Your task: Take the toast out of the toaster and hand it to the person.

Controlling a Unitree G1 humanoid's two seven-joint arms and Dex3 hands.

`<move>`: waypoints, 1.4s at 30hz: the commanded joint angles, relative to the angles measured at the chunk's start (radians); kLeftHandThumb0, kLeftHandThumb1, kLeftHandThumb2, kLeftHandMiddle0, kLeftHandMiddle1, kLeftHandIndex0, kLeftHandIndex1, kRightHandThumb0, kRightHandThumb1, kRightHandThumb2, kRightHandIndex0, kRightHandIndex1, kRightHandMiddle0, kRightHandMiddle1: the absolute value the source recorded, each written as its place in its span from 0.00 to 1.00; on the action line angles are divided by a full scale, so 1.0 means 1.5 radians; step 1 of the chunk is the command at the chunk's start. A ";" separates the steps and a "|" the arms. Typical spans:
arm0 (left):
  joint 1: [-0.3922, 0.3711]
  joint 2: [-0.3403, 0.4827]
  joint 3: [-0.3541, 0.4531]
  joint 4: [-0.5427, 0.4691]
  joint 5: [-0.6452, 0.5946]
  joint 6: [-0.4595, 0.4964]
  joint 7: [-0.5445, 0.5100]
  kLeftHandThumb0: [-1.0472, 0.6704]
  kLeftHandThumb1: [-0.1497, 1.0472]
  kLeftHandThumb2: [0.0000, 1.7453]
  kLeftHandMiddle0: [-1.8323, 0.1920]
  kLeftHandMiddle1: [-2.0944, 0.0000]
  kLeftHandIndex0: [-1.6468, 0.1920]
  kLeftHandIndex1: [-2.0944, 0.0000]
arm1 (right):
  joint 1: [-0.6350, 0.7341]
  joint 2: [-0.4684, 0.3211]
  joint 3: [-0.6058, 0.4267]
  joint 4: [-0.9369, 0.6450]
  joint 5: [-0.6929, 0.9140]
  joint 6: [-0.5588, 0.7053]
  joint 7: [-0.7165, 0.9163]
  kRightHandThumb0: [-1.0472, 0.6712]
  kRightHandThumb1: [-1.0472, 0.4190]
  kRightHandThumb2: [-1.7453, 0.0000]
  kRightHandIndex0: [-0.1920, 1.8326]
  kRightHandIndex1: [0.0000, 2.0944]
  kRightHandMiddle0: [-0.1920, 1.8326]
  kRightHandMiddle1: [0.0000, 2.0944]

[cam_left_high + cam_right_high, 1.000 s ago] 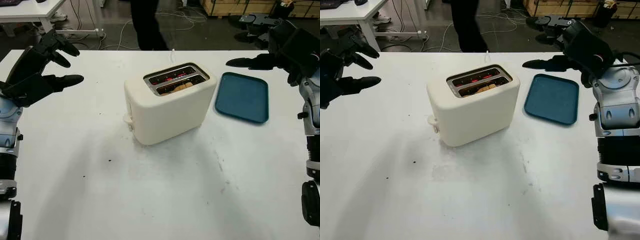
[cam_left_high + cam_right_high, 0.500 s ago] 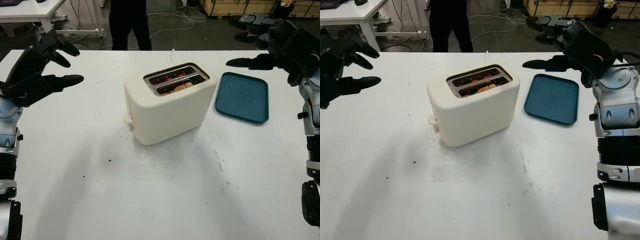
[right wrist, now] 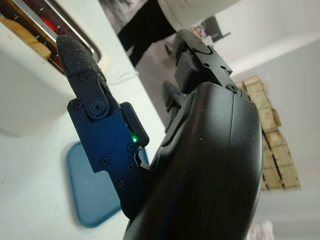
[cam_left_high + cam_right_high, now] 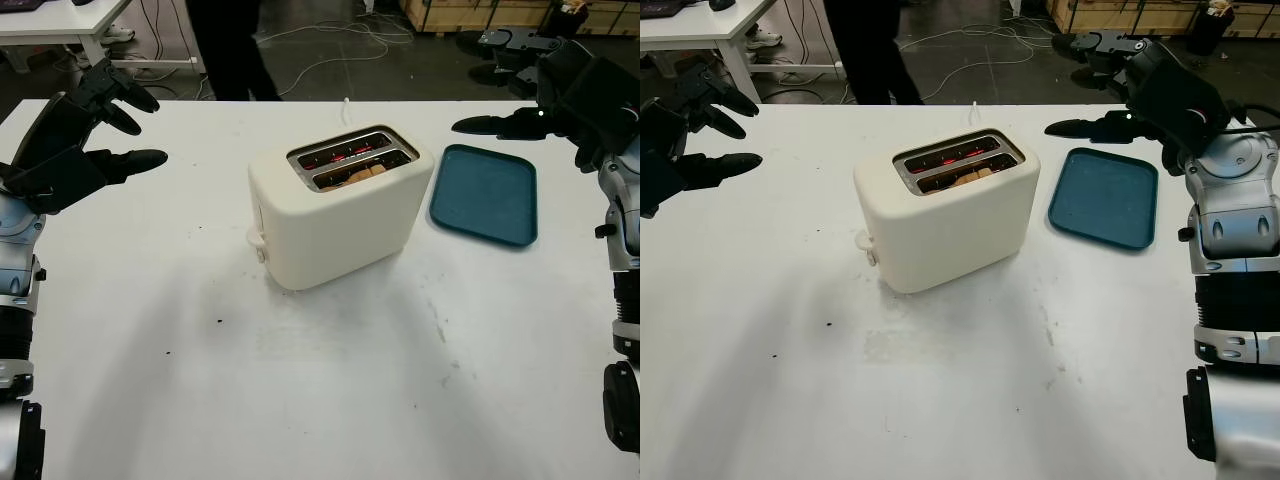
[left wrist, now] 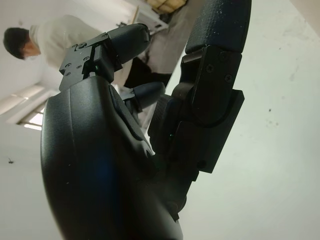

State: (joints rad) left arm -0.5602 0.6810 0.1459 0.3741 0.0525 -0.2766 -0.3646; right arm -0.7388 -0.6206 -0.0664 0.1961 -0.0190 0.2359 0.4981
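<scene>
My left hand (image 4: 70, 140) is raised over the table's (image 4: 330, 380) far left corner, holding nothing, its fingers (image 4: 125, 98) open and pointing across toward the middle, well apart from everything on the surface. My right hand (image 4: 560, 95) is up over the far right edge, likewise open and holding nothing, one finger (image 4: 490, 125) stretched out level toward the toaster (image 4: 335, 210) and hanging just beyond the far edge of the teal tray (image 4: 485, 195). The cream toaster stands between my two hands, nearer to my right fingertips than to my left, with the tray lying flat just beside it on the right-hand side. Both slots face up; a red glow shows in the slot farther from me, and the toast (image 4: 362, 174) sits down in the nearer slot, its tan top edge below the slot's rim and touched by no finger. Beyond the table's far edge, past my left fingertips, a person's dark legs (image 4: 225, 45) stand on the floor. From my right wrist, the toaster's slots (image 3: 55, 27) lie just past my outstretched fingertip.
</scene>
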 commanded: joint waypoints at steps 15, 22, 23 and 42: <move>0.002 -0.005 0.003 -0.002 -0.005 -0.002 0.002 0.00 0.89 0.09 0.91 0.22 0.90 0.27 | -0.007 -0.005 0.002 -0.005 -0.005 -0.006 -0.002 0.26 0.23 1.00 0.14 0.31 0.30 0.00; 0.002 -0.004 0.002 0.003 -0.001 -0.010 0.005 0.00 0.89 0.09 0.91 0.22 0.90 0.28 | -0.008 -0.004 0.002 -0.004 -0.003 -0.003 -0.001 0.27 0.23 1.00 0.14 0.30 0.30 0.00; 0.002 -0.004 0.002 0.003 0.000 -0.010 0.005 0.00 0.89 0.10 0.91 0.22 0.90 0.28 | -0.007 -0.005 0.003 -0.004 -0.004 -0.005 0.000 0.27 0.23 1.00 0.14 0.30 0.30 0.00; 0.006 -0.004 0.004 -0.004 -0.006 0.003 0.001 0.00 0.89 0.09 0.91 0.22 0.90 0.28 | -0.005 -0.003 -0.003 -0.006 0.008 0.002 0.003 0.28 0.23 1.00 0.13 0.31 0.30 0.00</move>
State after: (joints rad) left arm -0.5602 0.6785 0.1459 0.3745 0.0524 -0.2780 -0.3641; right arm -0.7388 -0.6207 -0.0665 0.1961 -0.0099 0.2360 0.5004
